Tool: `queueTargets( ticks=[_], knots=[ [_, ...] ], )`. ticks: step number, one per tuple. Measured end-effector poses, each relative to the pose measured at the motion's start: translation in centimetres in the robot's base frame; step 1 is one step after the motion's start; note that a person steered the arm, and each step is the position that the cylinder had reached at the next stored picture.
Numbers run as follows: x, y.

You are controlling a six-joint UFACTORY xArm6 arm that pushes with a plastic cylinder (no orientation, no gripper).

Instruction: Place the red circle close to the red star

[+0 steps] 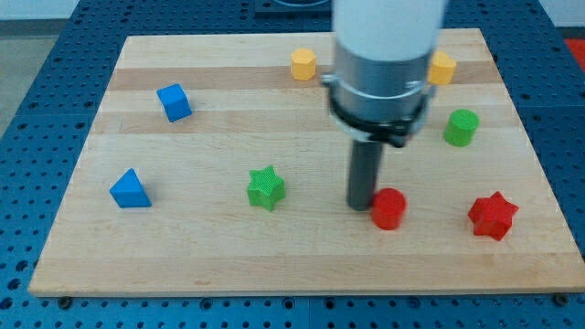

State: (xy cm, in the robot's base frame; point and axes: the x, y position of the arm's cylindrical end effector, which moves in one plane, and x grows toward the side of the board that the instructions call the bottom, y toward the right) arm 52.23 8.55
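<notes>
The red circle (389,208) sits on the wooden board toward the view's lower right. The red star (493,216) lies further to the view's right, about a hundred pixels from the circle. My tip (360,203) is the lower end of the dark rod and stands right against the circle's left side, touching or nearly touching it. The arm's grey and white body hangs above it and hides part of the board behind.
A green star (266,188) lies left of my tip. A green cylinder (461,127) is at the right. A yellow hexagon (303,64) and another yellow block (442,68) sit near the top edge. A blue cube (174,102) and a blue triangle (130,189) are at the left.
</notes>
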Motion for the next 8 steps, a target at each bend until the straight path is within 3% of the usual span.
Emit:
queueTargets(
  ticks=[2, 5, 8],
  knots=[
    [0.0, 1.8],
    [5.3, 0.1],
    [4.1, 0.7]
  ],
)
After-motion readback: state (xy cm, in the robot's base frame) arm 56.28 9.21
